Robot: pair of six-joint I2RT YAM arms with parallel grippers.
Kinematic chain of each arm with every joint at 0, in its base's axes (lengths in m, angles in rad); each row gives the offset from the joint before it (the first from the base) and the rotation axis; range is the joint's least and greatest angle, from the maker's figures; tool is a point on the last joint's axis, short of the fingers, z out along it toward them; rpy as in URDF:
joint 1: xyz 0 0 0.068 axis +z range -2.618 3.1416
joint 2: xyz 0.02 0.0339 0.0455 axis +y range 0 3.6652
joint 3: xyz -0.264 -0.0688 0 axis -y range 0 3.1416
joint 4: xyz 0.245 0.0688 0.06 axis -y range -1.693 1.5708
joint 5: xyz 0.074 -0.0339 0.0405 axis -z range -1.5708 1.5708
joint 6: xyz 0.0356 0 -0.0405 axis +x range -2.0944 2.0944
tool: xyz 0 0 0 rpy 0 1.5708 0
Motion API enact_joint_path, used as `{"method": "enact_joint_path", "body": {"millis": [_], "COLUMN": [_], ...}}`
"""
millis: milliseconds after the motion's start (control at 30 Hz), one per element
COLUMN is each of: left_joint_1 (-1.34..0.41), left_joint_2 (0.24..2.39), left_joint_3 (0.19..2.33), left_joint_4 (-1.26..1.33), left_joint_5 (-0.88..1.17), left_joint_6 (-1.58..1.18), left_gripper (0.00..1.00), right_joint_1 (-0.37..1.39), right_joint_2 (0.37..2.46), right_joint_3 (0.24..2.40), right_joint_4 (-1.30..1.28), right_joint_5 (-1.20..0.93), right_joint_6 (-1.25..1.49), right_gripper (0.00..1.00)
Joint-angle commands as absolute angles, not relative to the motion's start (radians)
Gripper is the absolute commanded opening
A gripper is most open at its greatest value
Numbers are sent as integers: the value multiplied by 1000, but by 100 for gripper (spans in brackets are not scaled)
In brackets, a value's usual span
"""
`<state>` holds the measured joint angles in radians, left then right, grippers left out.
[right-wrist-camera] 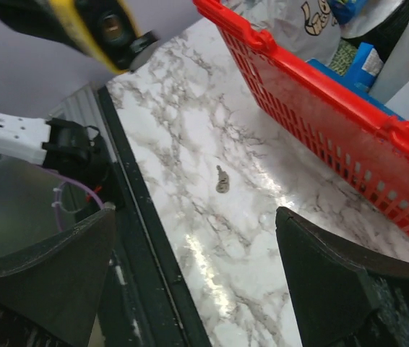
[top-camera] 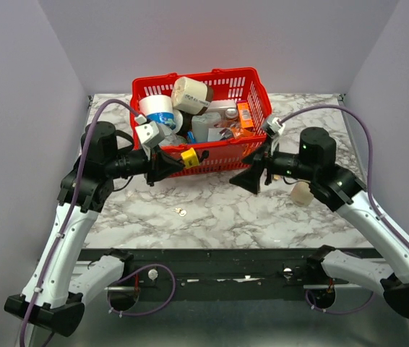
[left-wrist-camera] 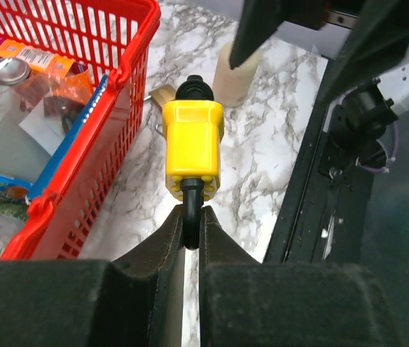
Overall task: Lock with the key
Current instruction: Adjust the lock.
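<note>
A yellow padlock (top-camera: 189, 157) with a black shackle is held above the marble table, in front of the red basket. My left gripper (top-camera: 172, 165) is shut on the shackle, shown close up in the left wrist view (left-wrist-camera: 191, 224), with the padlock body (left-wrist-camera: 194, 144) sticking out ahead of the fingers. A small metal key (top-camera: 181, 212) lies flat on the table below, also in the right wrist view (right-wrist-camera: 222, 179). My right gripper (top-camera: 251, 177) is open and empty above the table, right of the key (right-wrist-camera: 196, 217). The padlock shows at the top left of that view (right-wrist-camera: 92, 25).
A red basket (top-camera: 197, 78) full of packets and bottles stands at the back middle, its front wall close to both grippers (left-wrist-camera: 128, 79) (right-wrist-camera: 313, 79). A cream cylinder (top-camera: 300, 193) stands beside the right arm. The black rail (top-camera: 226, 254) runs along the table's near edge.
</note>
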<state>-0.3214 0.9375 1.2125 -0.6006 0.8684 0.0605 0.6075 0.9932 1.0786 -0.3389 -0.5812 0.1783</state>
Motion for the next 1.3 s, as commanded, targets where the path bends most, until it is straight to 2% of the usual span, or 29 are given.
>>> {"method": "enact_joint_path", "body": {"millis": [0, 67, 167, 300, 367, 433, 500, 533, 633, 667, 800, 900, 1267], "left_joint_1": [-426, -488, -523, -528, -528, -528, -528, -528, -551, -560, -618, -641, -673], "left_joint_2": [962, 950, 936, 902, 887, 884, 885, 893, 920, 934, 1006, 1023, 1066], "left_joint_3": [1189, 1164, 1123, 1065, 1063, 1083, 1115, 1124, 1176, 1207, 1311, 1336, 1353], "left_joint_4": [-347, -283, -192, -109, -123, -175, -238, -256, -376, -430, -552, -591, -657], "left_joint_5": [717, 677, 652, 735, 791, 836, 871, 883, 945, 943, 908, 905, 891], "left_joint_6": [-71, -83, -104, -71, -43, 38, 92, 116, 211, 227, 268, 288, 336], "left_gripper": [0, 0, 0, 0, 0, 0, 0, 0, 0, 0, 0, 0, 0], "right_joint_1": [606, 606, 607, 606, 606, 606, 606, 607, 606, 606, 606, 606, 606], "right_joint_2": [913, 919, 939, 933, 895, 852, 804, 801, 824, 828, 882, 894, 888], "right_joint_3": [1046, 1034, 1016, 965, 960, 936, 934, 952, 983, 994, 1054, 1060, 1091], "right_joint_4": [-177, -102, 21, 127, 124, 79, 11, -88, -179, -184, -281, -311, -308], "right_joint_5": [-557, -539, -540, -597, -642, -718, -761, -770, -775, -779, -876, -868, -907], "right_joint_6": [296, 301, 299, 259, 151, 12, -90, -156, -192, -196, -282, -305, -276], "right_gripper": [91, 85, 81, 67, 61, 60, 55, 54, 48, 42, 28, 22, 17]}}
